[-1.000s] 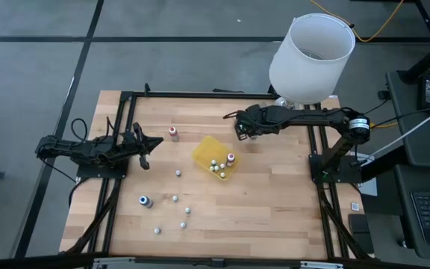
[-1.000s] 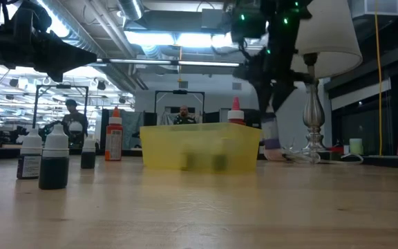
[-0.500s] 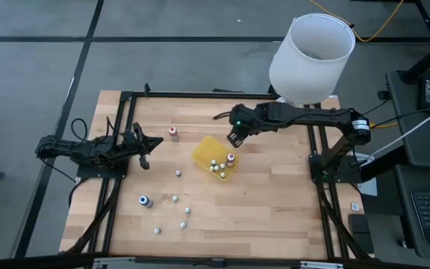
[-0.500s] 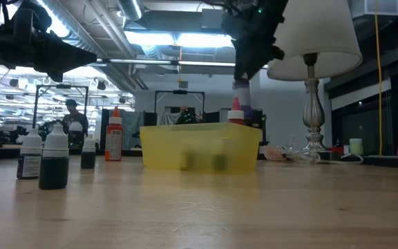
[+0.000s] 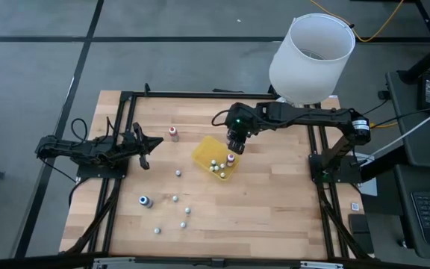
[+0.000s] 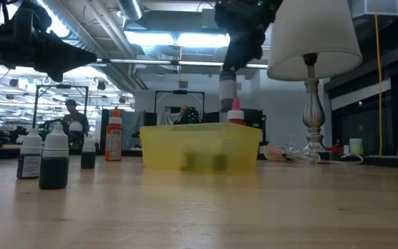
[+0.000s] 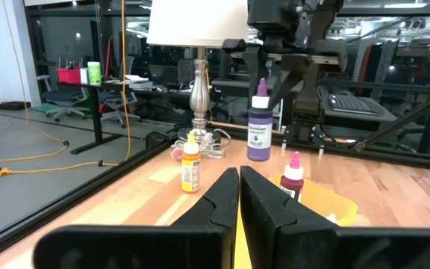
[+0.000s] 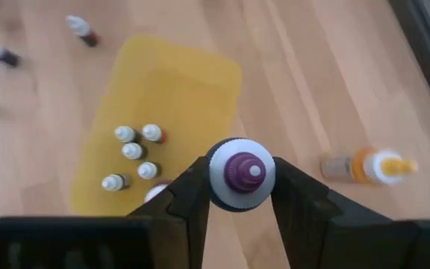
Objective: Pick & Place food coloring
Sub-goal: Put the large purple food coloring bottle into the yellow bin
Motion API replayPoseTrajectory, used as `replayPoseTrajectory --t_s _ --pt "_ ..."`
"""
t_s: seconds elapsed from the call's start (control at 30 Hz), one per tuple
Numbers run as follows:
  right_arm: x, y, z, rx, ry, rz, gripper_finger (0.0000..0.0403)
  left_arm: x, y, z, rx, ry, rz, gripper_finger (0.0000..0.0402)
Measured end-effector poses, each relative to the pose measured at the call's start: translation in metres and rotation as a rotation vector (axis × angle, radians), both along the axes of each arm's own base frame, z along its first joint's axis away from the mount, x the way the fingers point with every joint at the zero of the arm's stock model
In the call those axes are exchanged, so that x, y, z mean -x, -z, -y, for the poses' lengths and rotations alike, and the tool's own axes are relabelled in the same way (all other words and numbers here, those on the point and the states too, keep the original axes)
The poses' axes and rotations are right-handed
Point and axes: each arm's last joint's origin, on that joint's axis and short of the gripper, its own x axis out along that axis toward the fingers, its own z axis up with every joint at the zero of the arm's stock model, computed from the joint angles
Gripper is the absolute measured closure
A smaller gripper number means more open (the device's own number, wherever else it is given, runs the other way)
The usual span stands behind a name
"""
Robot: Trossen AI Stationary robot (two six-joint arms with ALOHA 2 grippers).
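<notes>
My right gripper [image 5: 234, 143] hangs over the far right part of the yellow tray [image 5: 209, 149], shut on a purple food coloring bottle [image 7: 258, 128]. The low view shows that bottle [image 6: 226, 93] above the tray's rim [image 6: 200, 126]. Several small bottles [image 8: 134, 151] stand in the tray, beside a red-capped one [image 5: 231, 158]. More food coloring bottles stand on the table: a red one [image 5: 173, 133], a blue one [image 5: 145, 200], an orange one [image 7: 190, 170] and several whitish ones [image 5: 182, 217]. My left gripper [image 5: 146, 143] waits shut at the table's left. My right gripper pinches the purple bottle's cap end [image 8: 241, 173] between its two fingers [image 8: 189, 196], one on each side. The fingers slant down at it from above, on the table's far right side. The bottle hangs upright below them, lifted clear above the tray.
A white-shaded lamp [image 5: 312, 54] on a metal stem [image 6: 314, 114] stands at the table's far right corner, behind my right arm. Black frame rails [image 5: 200, 95] run along the table's edges. A person [image 6: 71, 114] shows in the room beyond.
My right gripper has risen and gone from the far side toward the table's left and near edge, out over the tray. Its wrist has rolled, so the purple bottle, first low and tilted beside the tray, now hangs upright above it.
</notes>
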Motion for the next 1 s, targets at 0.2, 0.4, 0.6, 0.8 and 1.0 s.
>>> replayPoseTrajectory --t_s 0.2,0.4,0.6,0.8,1.0 --pt "-0.003 -0.001 -0.001 0.037 -0.148 0.017 0.0275 0.0 0.0 0.0 0.0 0.0 0.0 0.0393" --pt "-0.003 -0.002 0.0 0.098 -0.247 0.008 0.0275 0.0 0.0 0.0 0.0 0.0 0.0 0.0389" --pt "-0.003 -0.002 0.0 0.074 -0.205 0.015 0.0275 0.0 0.0 0.0 0.0 0.0 0.0 0.0391" --pt "-0.004 0.004 -0.006 -0.007 0.016 -0.007 0.0279 0.0 0.0 0.0 0.0 0.0 0.0 0.0393" --pt "-0.015 0.012 -0.021 -0.016 0.032 0.02 0.0278 0.0 0.0 0.0 0.0 0.0 0.0 0.0389"
